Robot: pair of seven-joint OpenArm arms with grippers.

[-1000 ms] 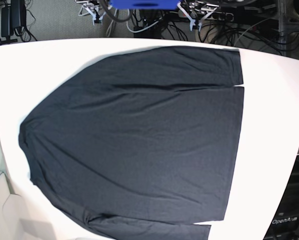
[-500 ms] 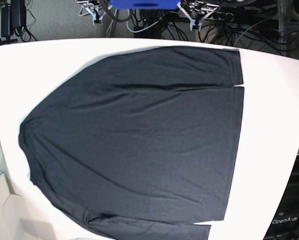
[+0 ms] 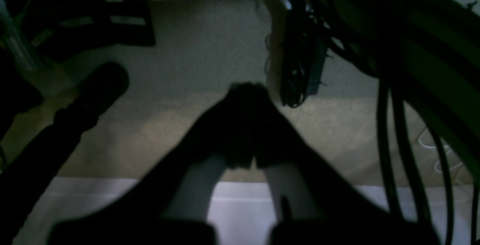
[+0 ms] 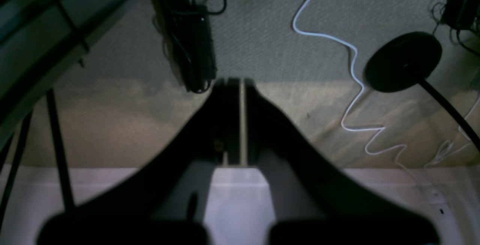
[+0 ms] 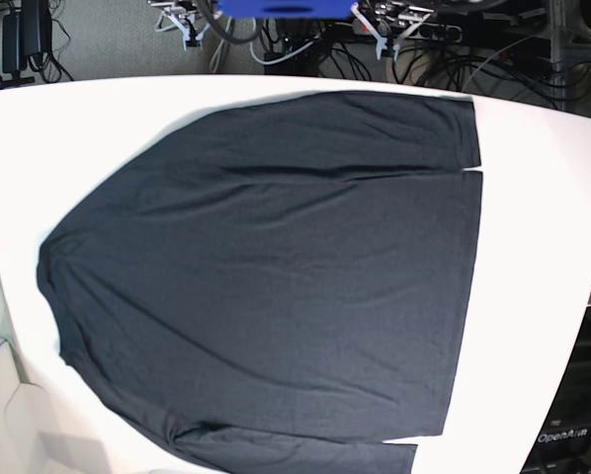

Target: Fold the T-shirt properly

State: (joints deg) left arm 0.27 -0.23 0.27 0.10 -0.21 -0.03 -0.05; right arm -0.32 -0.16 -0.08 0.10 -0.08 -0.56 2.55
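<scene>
Black T-shirt (image 5: 276,286) flat on white table (image 5: 543,217), left pincer (image 3: 245,89) together, right pincer (image 4: 234,82) nearly together, both off-table.

The T-shirt (image 5: 276,286) lower sleeve runs off the base view's bottom edge; the left gripper (image 3: 245,125) is a dark blur

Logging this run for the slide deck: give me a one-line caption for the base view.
Dark T-shirt spread flat across the white table, unfolded, with no gripper touching it.

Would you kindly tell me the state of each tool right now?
Left tool: closed, holding nothing.
Right tool: closed to a thin slit, holding nothing.
</scene>
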